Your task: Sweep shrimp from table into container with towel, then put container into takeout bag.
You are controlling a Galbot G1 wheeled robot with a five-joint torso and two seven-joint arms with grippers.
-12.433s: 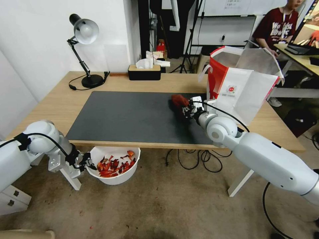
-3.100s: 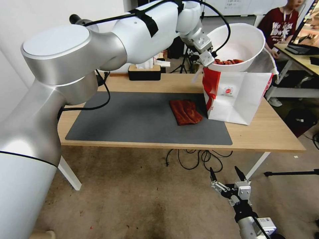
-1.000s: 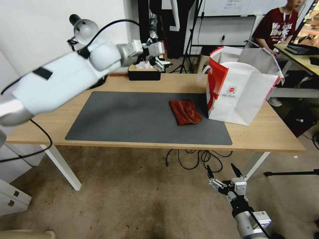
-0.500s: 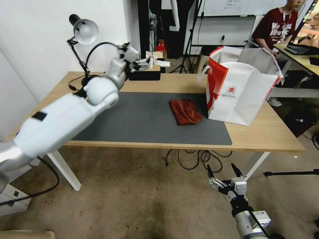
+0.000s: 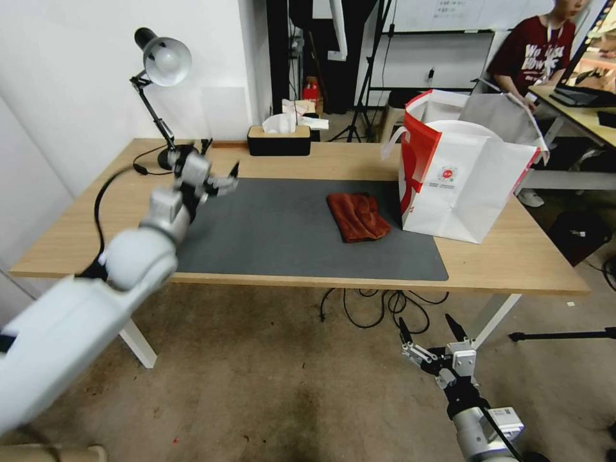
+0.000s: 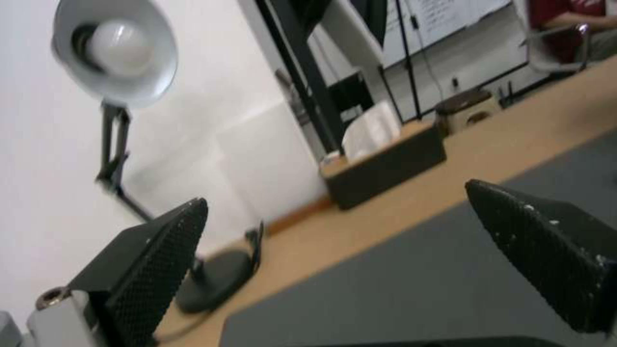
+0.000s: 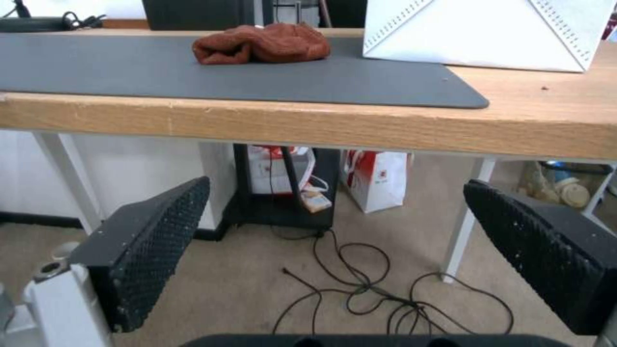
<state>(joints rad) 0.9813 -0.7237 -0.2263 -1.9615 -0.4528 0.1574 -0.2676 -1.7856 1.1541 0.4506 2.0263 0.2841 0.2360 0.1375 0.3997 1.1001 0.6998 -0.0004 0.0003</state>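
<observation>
The rust-brown towel (image 5: 357,216) lies crumpled on the dark mat (image 5: 269,231) of the table (image 5: 513,260), just left of the takeout bag (image 5: 462,173). That bag stands upright and open at the table's right end. The container's white rim shows inside the bag; the shrimp are hidden from view. My left gripper (image 5: 221,179) hangs open and empty over the mat's far left corner, near the lamp base. My right gripper (image 5: 433,333) is open and empty in front of the table's front edge, fingertips forward. The right wrist view looks across at the towel (image 7: 263,43) and the bag (image 7: 489,33) from in front of the table's edge (image 7: 321,120).
A desk lamp (image 5: 160,96) stands at the far left corner and a black tissue box (image 5: 279,138) at the back middle. Cables (image 5: 378,308) lie on the floor under the table. A person sits at another desk behind the bag.
My left arm held the container of shrimp over the bag, then came away empty, swung left across the table and moved above the mat's left corner. The right arm moved from the towel to in front of the table's front edge.
</observation>
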